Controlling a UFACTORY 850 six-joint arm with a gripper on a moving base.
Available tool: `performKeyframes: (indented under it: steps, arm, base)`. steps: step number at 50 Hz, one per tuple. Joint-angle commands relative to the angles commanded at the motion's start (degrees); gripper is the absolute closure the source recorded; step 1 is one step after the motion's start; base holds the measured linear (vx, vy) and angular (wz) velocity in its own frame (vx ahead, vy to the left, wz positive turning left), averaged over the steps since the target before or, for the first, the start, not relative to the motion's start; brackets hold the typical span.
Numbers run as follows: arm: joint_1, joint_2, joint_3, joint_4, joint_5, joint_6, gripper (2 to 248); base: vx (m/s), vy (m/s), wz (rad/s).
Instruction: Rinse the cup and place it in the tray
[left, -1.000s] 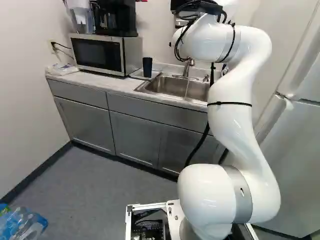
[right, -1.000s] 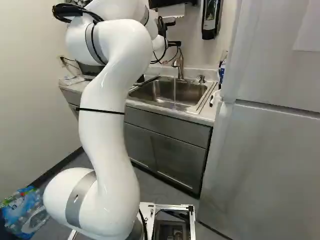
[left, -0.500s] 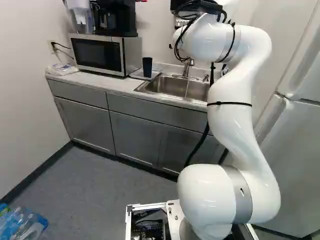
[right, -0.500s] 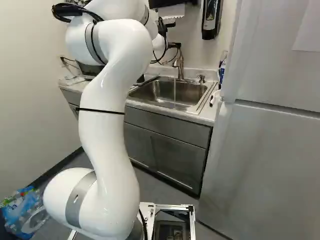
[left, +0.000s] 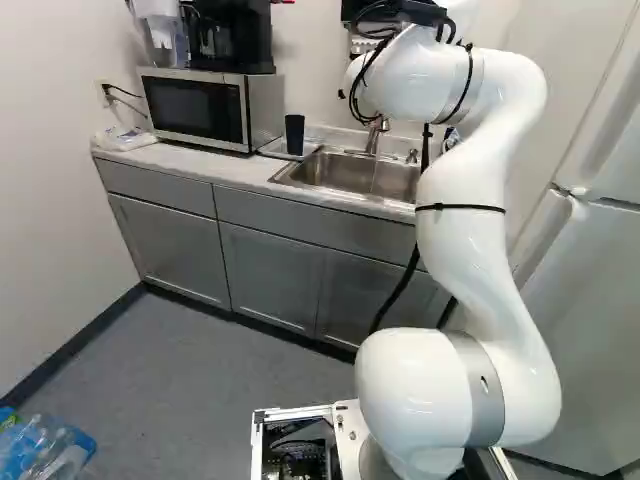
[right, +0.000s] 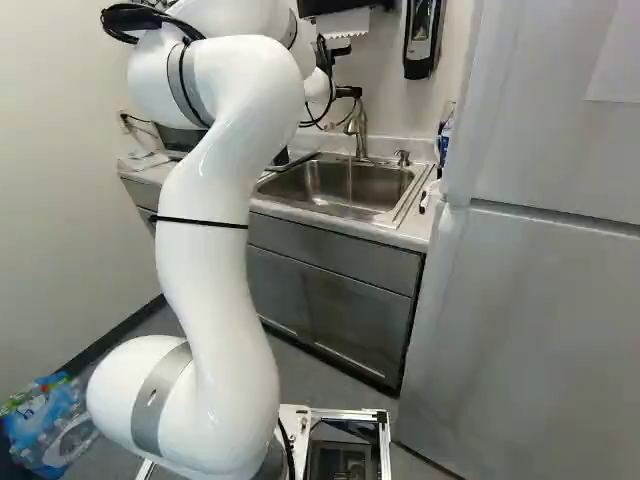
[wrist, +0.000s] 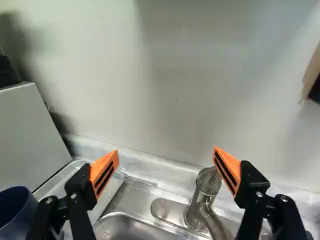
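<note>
Cup (left: 294, 134): dark, upright in the tray, toward the tray's front edge; what it holds cannot be told.
Tray (wrist: 112, 187): metal, on the surface between the microwave and the sink's left edge; carries the cup.
Sink (right: 385, 183): a thin stream of water (right: 350, 180) falls into its basin.
Faucet (wrist: 209, 182): at the sink's back edge, ahead of the fingers (wrist: 103, 172), nearer the finger away from the cup.
Fingers: spread apart, grasping nothing.
Surface (left: 190, 165): plastic package (left: 125, 138) at its left end, microwave (left: 195, 108) along the back edge, coffee maker (left: 228, 35) on top of that.
Room: fridge (right: 540, 300) just beyond the surface's right end; bottles (left: 45, 450) on the floor.
</note>
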Motion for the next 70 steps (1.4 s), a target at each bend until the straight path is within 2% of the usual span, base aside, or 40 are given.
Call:
performKeyframes:
  steps: [70]
  arm:
    - [-0.07,9.95,12.47,0.0,-1.62,0.0,3]
  base:
    - [0.0,0.0,0.0]
